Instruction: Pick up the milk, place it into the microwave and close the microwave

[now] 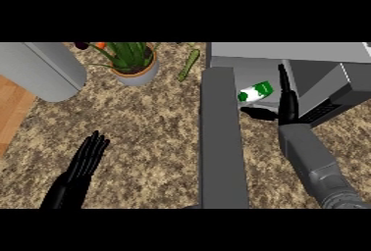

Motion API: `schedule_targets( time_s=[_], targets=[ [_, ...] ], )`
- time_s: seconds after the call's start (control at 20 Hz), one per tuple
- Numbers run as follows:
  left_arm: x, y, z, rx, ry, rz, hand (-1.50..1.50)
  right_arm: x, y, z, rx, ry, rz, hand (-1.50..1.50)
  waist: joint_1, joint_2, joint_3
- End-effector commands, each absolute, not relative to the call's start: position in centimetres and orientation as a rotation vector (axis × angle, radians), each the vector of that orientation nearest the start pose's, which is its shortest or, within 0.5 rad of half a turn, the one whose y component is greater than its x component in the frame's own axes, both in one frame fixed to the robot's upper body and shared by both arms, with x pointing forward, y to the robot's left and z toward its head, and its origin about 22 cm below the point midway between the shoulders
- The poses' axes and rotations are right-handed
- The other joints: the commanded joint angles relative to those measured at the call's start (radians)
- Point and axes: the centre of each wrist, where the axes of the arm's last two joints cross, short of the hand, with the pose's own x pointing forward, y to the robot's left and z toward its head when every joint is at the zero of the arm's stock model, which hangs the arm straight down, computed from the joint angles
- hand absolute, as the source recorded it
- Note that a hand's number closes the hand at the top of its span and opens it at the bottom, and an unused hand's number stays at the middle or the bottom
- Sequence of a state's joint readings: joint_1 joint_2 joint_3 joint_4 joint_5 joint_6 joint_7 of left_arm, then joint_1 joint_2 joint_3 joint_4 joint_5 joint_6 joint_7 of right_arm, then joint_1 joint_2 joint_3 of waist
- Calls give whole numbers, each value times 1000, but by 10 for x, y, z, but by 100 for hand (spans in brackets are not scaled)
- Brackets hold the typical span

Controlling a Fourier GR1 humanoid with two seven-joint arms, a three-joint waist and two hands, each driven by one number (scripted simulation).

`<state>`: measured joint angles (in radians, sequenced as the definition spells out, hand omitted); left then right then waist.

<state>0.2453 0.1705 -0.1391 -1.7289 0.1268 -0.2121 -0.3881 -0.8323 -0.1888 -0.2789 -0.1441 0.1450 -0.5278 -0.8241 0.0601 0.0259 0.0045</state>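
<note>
One milk carton (255, 92) at microwave (319, 73) mouth, right robot hand (287, 105) fingers straight beside it, door (221, 142) open, left robot hand (87, 159) spread over bench (145, 127).

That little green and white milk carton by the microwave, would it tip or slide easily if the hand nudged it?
Probably yes. The milk carton looks small and lies tilted beside the right hand, so it likely shifts with a light push. Its flat box sides suggest sliding rather than rolling. It seems stiff enough to keep its shape.
</note>
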Motion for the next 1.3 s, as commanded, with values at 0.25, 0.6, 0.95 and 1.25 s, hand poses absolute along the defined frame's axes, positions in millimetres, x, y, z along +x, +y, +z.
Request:
schedule_targets(
  time_s=[0.25, 0.6, 0.95, 1.25],
  targets=[
    [187, 243, -8, -247, -1853, -194, -150, 340, -262, -98, -476, -1786, 101, -150, -24, -10, -1],
    [180, 230, -4, -252, -1842, -206, -150, 301, -259, -133, -314, -1763, 66, -150, -52, -25, -4],
    [186, 224, -11, -332, -1828, -173, -150, 262, -262, -158, -137, -1800, -96, -150, -72, -30, -5],
    [191, 224, -5, -377, -1736, -353, 150, 243, -284, -158, -16, -1852, -145, -150, -83, -35, -6]
  ],
)
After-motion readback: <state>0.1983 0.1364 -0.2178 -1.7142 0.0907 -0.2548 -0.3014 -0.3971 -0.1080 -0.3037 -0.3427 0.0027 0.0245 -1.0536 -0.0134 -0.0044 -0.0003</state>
